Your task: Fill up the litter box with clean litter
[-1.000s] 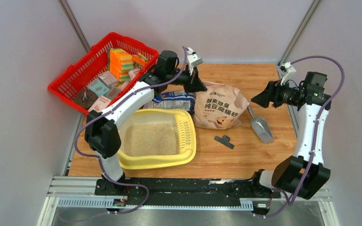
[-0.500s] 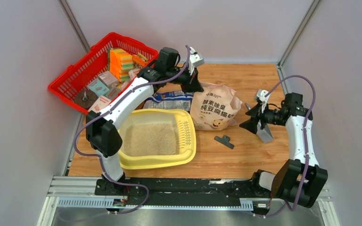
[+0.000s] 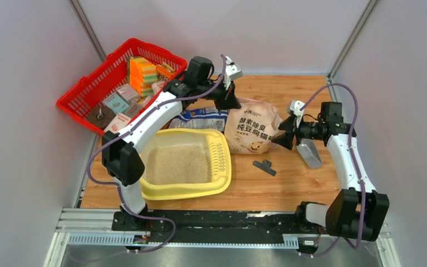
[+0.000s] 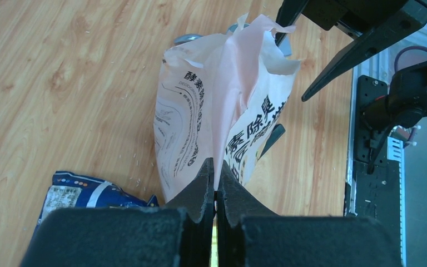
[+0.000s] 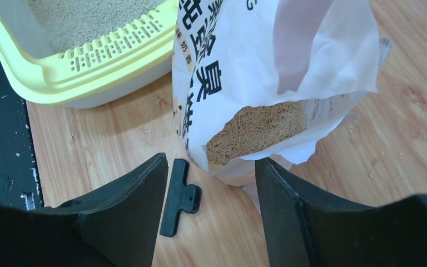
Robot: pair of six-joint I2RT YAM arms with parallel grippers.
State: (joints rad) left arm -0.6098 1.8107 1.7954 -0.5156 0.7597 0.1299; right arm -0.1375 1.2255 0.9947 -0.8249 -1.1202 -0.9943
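From above, my left hand (image 3: 232, 102) is pinched shut on one end of the tan paper bag with dark lettering (image 3: 253, 130). The bag rests on the wooden surface (image 3: 289, 186) just beside the pale-yellow rectangular plastic litter box (image 3: 192, 193). Fine beige clean litter (image 3: 178, 164) already covers the box floor. My right hand (image 3: 282, 138) hovers at the bag's other end, holding nothing.

In my left wrist view, my fingers (image 4: 203, 192) are clamped on only a thin crease of paper.

In my right wrist view, my jaws stand wide on either side of the torn mouth, with granules (image 5: 256, 130) visible inside. A small black plastic clip (image 5: 180, 196) lies nearby.

That mouth seems to face away from the box, so lifting my left end could spill litter onto the surface. The thin crease might also tear or slip.
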